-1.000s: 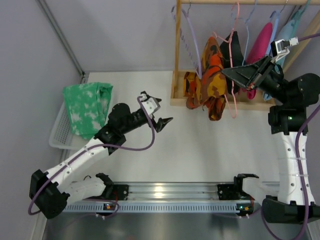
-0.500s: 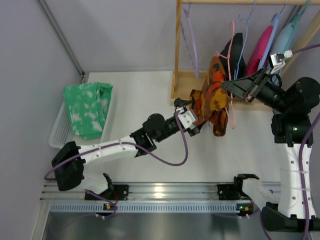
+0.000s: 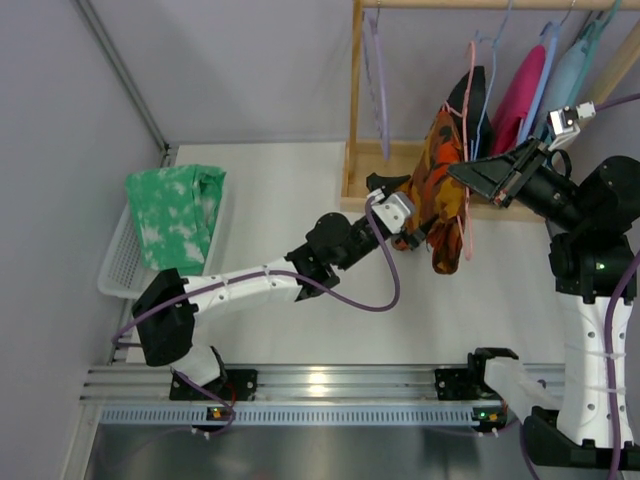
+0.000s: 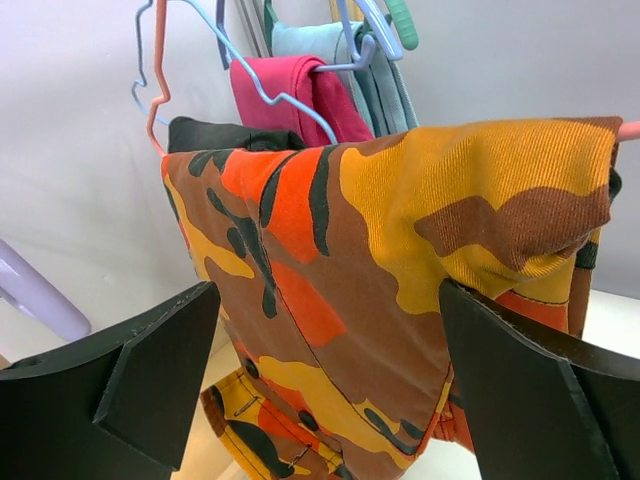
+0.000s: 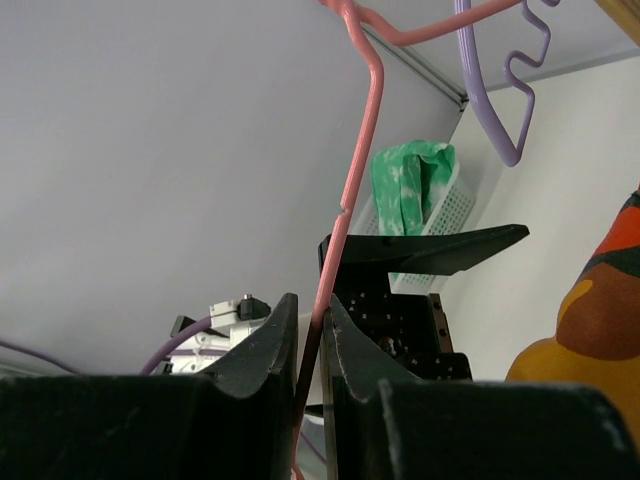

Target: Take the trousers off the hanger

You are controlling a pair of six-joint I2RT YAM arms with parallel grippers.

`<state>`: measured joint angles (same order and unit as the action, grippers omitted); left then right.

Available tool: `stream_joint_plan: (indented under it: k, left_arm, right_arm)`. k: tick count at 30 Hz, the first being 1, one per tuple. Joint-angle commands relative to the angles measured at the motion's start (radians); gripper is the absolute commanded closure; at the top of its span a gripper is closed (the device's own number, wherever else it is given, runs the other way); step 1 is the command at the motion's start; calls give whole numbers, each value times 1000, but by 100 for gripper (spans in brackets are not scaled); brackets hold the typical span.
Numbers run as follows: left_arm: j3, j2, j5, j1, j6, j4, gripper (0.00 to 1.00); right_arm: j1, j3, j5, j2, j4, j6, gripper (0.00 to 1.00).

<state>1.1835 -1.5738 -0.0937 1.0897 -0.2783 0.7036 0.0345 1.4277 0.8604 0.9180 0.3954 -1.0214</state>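
My left pincer [image 4: 335,375] is spread wide, one finger on each side of the camouflage trousers [image 4: 400,230], gripping nothing. I cannot tell whether either finger touches the cloth. My right pincer [image 5: 310,340] is clenched on the thin wire of the pink hanger [image 5: 360,150], which runs up between its fingers. The trousers are draped over that hanger, below the rail of the wooden rack [image 3: 355,100] and a little right of its left post, their orange, brown and yellow folds dropping toward the rack's base. Further right along the rack hang a black garment [image 4: 205,135], a magenta one [image 4: 290,85] and a pale blue one [image 4: 300,40]. A lilac hanger [image 5: 490,110] hangs by the rack's left post. Well to the left of the rack, at the worktop's [image 3: 280,180] edge, a white basket [image 3: 115,265] holds a green cloth [image 3: 175,215]
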Motion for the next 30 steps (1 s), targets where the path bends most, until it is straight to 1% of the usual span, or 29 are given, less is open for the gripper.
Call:
stream_joint_plan:
  k: [1, 11, 16, 25, 30]
  left_arm:
    - [31, -5, 26, 16, 21, 76, 3]
    - [-65, 35, -46, 47, 28, 59, 1]
    - [-114, 67, -46, 47, 50, 22, 1]
    - [-12, -11, -101, 39, -19, 34, 1]
    - [16, -38, -106, 15, -15, 33, 1]
  right_arm:
    - [-7, 85, -26, -41, -167, 52, 100]
    - [-7, 111, -21, -31, -175, 43, 100]
    - [-7, 114, -17, -25, -188, 35, 100]
    - [-7, 99, 3, -22, -216, 15, 100]
    - [-7, 97, 15, -24, -214, 12, 100]
